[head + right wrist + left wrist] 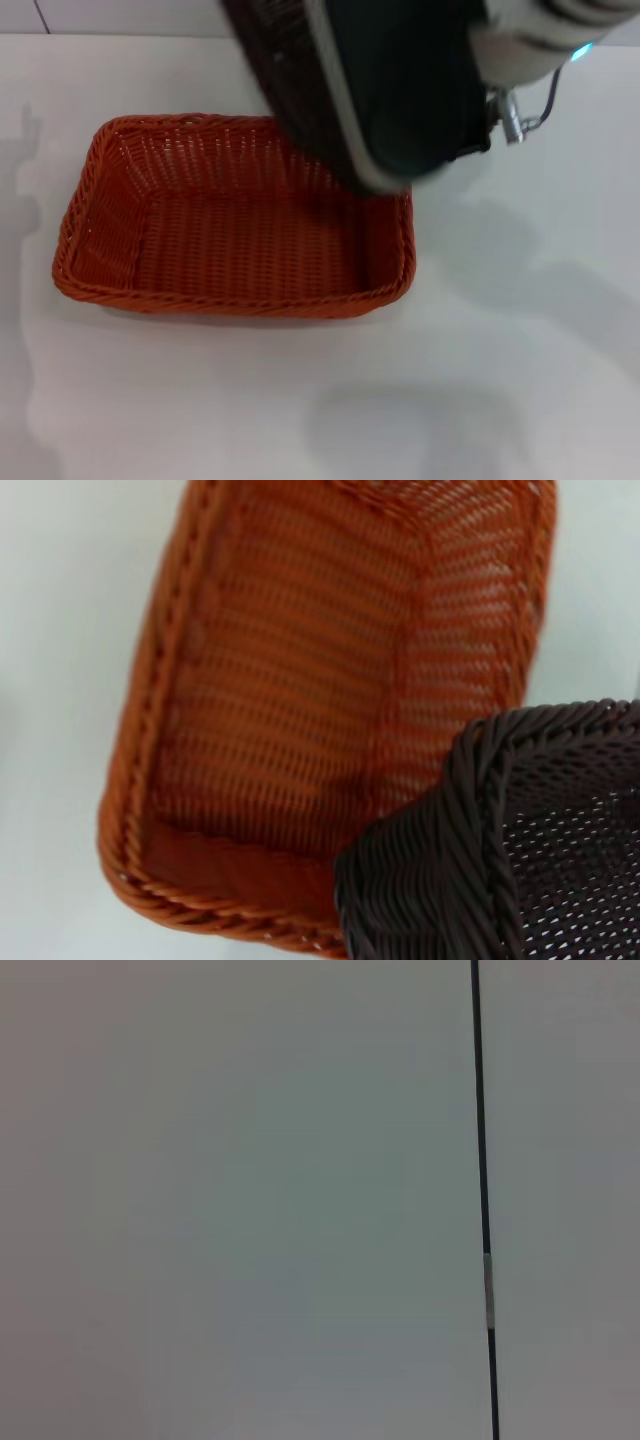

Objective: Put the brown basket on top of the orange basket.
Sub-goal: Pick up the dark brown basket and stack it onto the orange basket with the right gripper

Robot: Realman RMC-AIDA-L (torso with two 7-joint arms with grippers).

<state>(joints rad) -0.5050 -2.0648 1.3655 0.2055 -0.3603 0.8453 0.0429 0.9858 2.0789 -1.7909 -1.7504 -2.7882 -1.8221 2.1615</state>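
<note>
White table (520, 380) bears orange basket (230, 235); brown basket (520, 850) overhead.

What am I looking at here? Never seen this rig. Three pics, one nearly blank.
It is a two-armed robot with three cameras: one on its head, one on each wrist.

The head view looks down at a white table. On it sits an orange basket, empty. The big dark shape at the top is the robot's right arm, carrying a brown basket above the orange one's far right corner.

The right wrist view shows the same pair from the arm itself: the brown basket up close, raised and overlapping the orange basket below. The fingers themselves are not visible, so the grip cannot be seen.

The nearly blank picture is the left wrist view: that arm is off to the side, seeing only a pale surface with a dark line.
</note>
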